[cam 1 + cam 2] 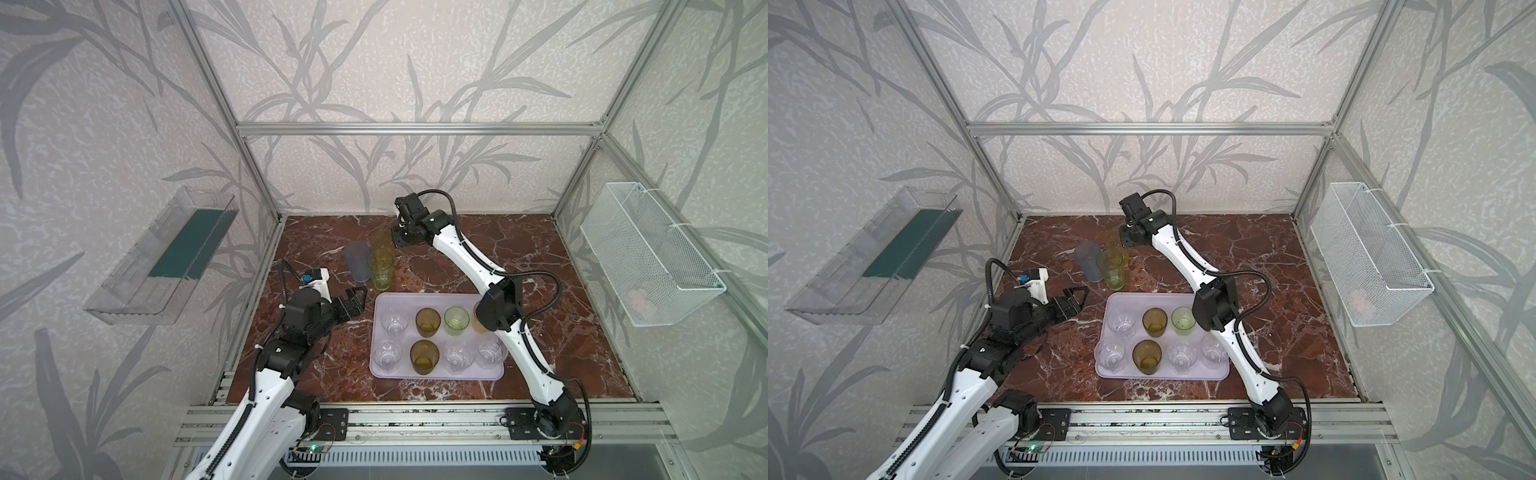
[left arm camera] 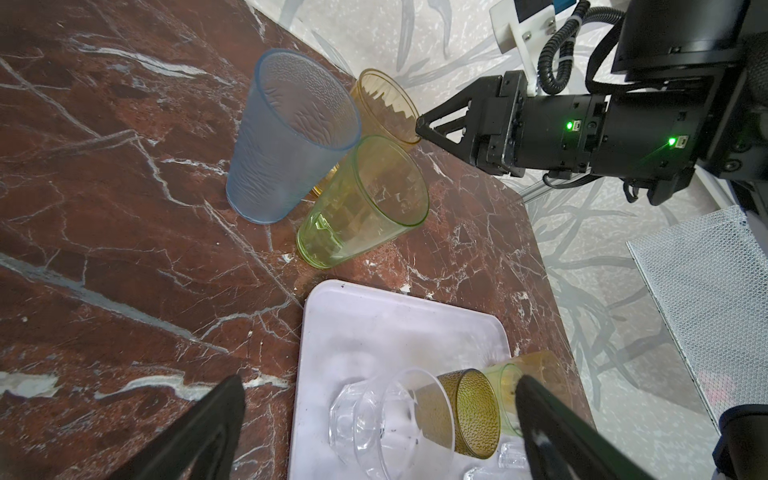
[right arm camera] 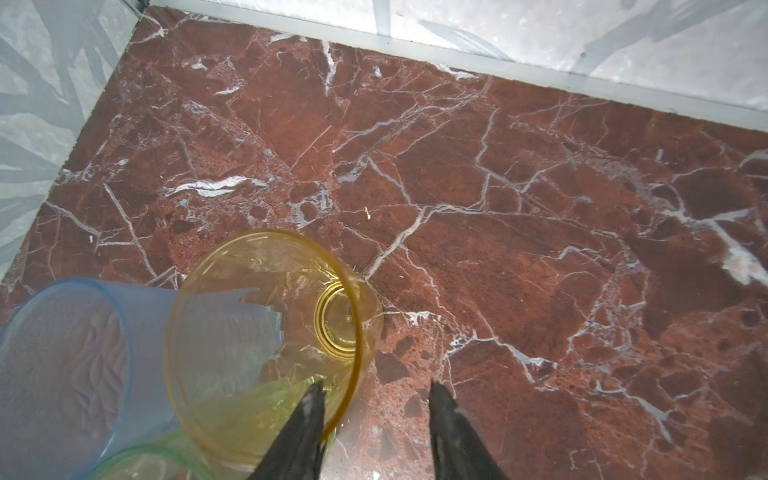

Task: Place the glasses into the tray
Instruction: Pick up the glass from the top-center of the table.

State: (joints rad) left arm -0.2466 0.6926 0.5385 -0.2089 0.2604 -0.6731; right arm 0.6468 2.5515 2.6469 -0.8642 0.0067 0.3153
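Observation:
Three tall glasses stand together behind the tray: a blue-grey one point(image 1: 357, 262) point(image 2: 291, 137), a green one point(image 1: 380, 268) point(image 2: 365, 199) and a yellow one point(image 3: 266, 332) point(image 2: 386, 104) at the back. My right gripper point(image 3: 376, 390) point(image 2: 419, 124) reaches down over the yellow one, open. One finger is inside the rim and the other outside, with a gap left. The pale lilac tray point(image 1: 415, 299) point(image 2: 374, 324) holds several short clear, amber and green glasses upright. My left gripper point(image 1: 353, 301) point(image 2: 382, 428) hovers wide open by the tray's left end, holding nothing.
My right arm's elbow point(image 1: 498, 307) hangs over the tray's right end and hides part of a yellowish glass there. A clear plastic bin point(image 1: 162, 257) hangs on the left wall. On the right wall there is a white wire basket point(image 1: 648, 253).

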